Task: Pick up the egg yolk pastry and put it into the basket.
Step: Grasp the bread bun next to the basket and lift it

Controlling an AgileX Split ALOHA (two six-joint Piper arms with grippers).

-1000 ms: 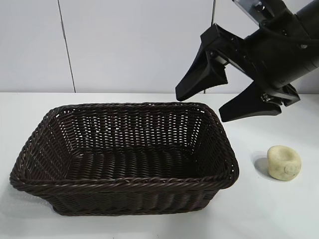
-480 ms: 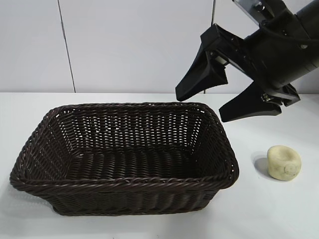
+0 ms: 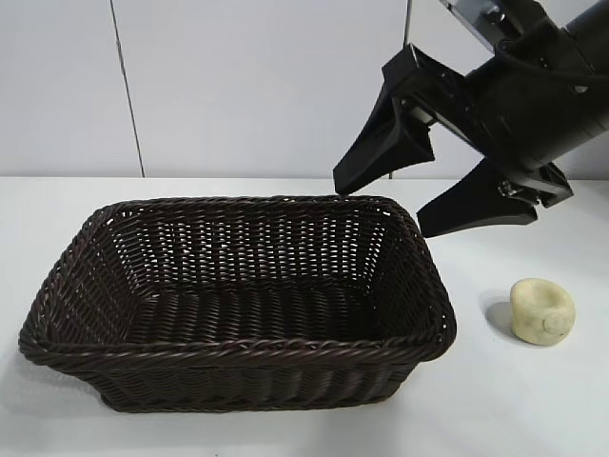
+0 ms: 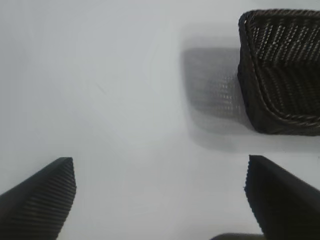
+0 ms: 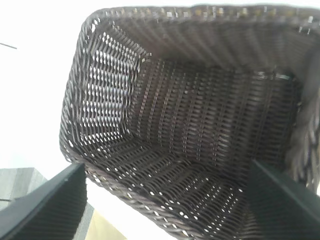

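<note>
In the exterior view we see the basket (image 3: 238, 300) sitting on the white counter (image 3: 533, 400), empty down to its woven floor. The egg yolk pastry (image 3: 542, 309) lies on the counter just beside the basket's right end, apart from it and untouched. Our right pincer (image 3: 381, 205) hangs in the air above the basket's far right corner with its jaws spread wide and nothing between them; we judge it is poised there ahead of a reach down to the pastry, which lies lower and toward the counter's right edge.

In the left wrist view, the left pincer (image 4: 160, 195) is open wide as well, holding nothing, over bare counter. One corner of the basket (image 4: 280, 75) shows well ahead of it, so we take this arm to be idle, clear of the work.

In the right wrist view we look between the spread fingers (image 5: 47, 205) straight into the basket (image 5: 200, 150): only wicker, no pastry inside yet.
</note>
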